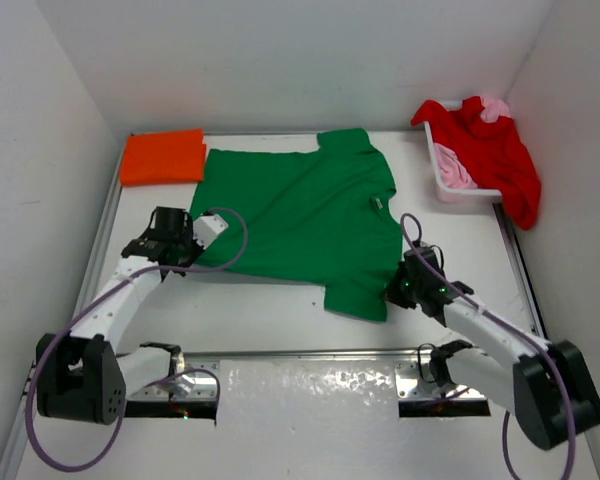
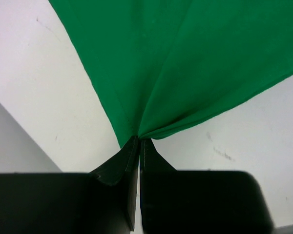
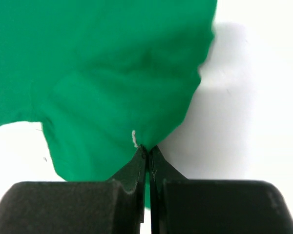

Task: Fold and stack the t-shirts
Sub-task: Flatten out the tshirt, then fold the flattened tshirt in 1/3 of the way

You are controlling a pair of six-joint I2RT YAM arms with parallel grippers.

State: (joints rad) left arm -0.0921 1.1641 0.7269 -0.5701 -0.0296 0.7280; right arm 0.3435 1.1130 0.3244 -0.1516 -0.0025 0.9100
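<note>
A green t-shirt point(image 1: 300, 215) lies spread across the middle of the table. At its near left corner my left gripper point(image 1: 187, 260) is shut on the cloth point(image 2: 176, 63), which fans out from the pinch in folds. My right gripper point(image 1: 393, 291) is shut on the near right sleeve point(image 3: 112, 87) of the same shirt. An orange t-shirt point(image 1: 163, 157) lies folded at the far left corner. A red t-shirt point(image 1: 500, 155) hangs over the white basket point(image 1: 442, 178) at the far right, with a light pink t-shirt point(image 1: 456, 173) inside it.
Grey walls close in the table on the left, back and right. A metal rail point(image 1: 310, 353) runs along the near edge between the two arm bases. Purple cables point(image 1: 50, 430) loop from both arms.
</note>
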